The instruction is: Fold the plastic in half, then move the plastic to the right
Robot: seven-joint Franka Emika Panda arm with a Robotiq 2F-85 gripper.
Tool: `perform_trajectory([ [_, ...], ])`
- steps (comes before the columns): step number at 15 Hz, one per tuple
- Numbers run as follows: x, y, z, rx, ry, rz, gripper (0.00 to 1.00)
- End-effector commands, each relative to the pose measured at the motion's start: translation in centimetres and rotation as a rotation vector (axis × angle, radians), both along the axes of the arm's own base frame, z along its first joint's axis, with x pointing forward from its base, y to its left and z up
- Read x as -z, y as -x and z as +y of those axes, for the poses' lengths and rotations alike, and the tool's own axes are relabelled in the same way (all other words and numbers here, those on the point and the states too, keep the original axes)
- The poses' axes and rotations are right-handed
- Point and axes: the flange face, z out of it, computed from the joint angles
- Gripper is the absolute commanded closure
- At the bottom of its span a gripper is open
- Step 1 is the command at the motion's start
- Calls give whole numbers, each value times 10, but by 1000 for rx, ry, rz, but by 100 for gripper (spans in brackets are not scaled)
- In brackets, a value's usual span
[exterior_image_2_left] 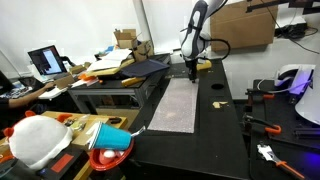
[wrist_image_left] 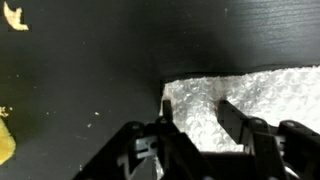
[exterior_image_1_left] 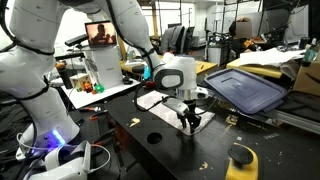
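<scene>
The plastic is a clear sheet of bubble wrap (exterior_image_2_left: 178,105) lying flat along the black table (exterior_image_2_left: 225,130). It also shows in an exterior view (exterior_image_1_left: 158,100) and in the wrist view (wrist_image_left: 262,95). My gripper (exterior_image_2_left: 190,72) is down at the sheet's far end, also seen in an exterior view (exterior_image_1_left: 190,122). In the wrist view the gripper (wrist_image_left: 197,112) is open. Its two fingers stand either side of the sheet's corner, low over the table. Nothing is held between them.
A dark blue tray (exterior_image_1_left: 245,88) lies tilted beside the table. A yellow object (exterior_image_1_left: 240,158) sits at the table's near edge. A red bowl (exterior_image_2_left: 108,158) and a white cap (exterior_image_2_left: 38,140) lie on a side bench. Yellow scraps (wrist_image_left: 14,17) dot the table.
</scene>
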Motion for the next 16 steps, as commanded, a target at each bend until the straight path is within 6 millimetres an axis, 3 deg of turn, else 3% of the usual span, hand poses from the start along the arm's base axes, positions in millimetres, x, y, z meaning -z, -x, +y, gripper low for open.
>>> perform_trajectory([
  [1, -1, 3, 1, 2, 17, -17, 81],
  [4, -5, 3, 2, -6, 25, -23, 99],
  [11, -41, 4, 7, -51, 107, -51, 99],
  [14, -75, 0, 22, -111, 159, -91, 99],
  [16, -100, -4, 43, -174, 190, -122, 99],
])
